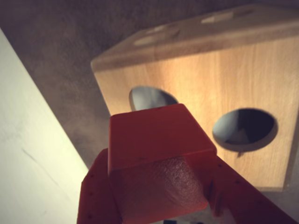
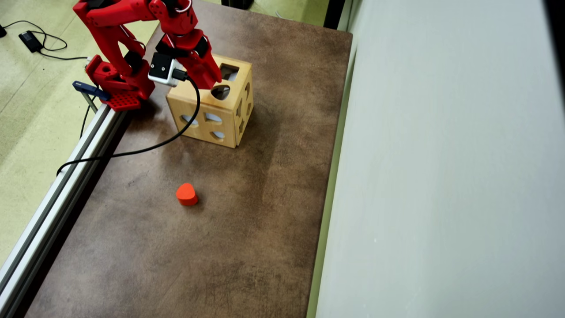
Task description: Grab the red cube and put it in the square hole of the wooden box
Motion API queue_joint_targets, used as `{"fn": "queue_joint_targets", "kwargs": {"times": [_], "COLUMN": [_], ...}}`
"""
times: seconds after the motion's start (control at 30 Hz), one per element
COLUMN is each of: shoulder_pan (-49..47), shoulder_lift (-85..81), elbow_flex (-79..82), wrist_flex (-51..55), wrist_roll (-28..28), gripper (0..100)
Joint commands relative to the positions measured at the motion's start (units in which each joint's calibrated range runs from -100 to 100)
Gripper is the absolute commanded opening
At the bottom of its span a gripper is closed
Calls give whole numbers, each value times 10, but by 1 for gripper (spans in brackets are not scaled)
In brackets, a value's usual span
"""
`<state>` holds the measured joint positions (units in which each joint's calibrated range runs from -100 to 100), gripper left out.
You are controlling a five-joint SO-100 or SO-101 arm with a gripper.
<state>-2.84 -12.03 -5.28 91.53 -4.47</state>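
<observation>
The gripper (image 1: 159, 186) is clamped on the red cube (image 1: 156, 140), which fills the low centre of the wrist view, held up against the wooden box (image 1: 243, 79) just beyond it. In the overhead view the gripper (image 2: 212, 81) hangs over the box's (image 2: 198, 104) top face, near its left edge, with the square hole (image 2: 229, 72) a little further right and a rounded hole (image 2: 220, 92) close under the fingertips. The likely trouble is misalignment: released over the rounded hole, or turned slightly against the square one, the cube would probably catch on the rim, tip, and slide off the box onto the table. The camera cable (image 2: 176, 132) draped down the box's front might also snag. Well in front of the box lies a red rounded-triangle block (image 2: 186, 194), apart from everything. Beyond the box the brown mottled table (image 2: 247, 247) runs to a pale wall (image 2: 441, 154) on its right, with an aluminium rail (image 2: 66, 176) and greenish floor (image 2: 31, 110) on its left.
</observation>
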Motion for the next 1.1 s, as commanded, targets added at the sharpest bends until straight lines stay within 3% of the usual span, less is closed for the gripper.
{"fn": "queue_joint_targets", "kwargs": {"times": [0.0,1.07], "shoulder_pan": [-35,-91], "shoulder_lift": [21,118], "elbow_flex": [-41,-73], "wrist_flex": [5,35], "wrist_roll": [-4,-44], "gripper": [3,3]}}
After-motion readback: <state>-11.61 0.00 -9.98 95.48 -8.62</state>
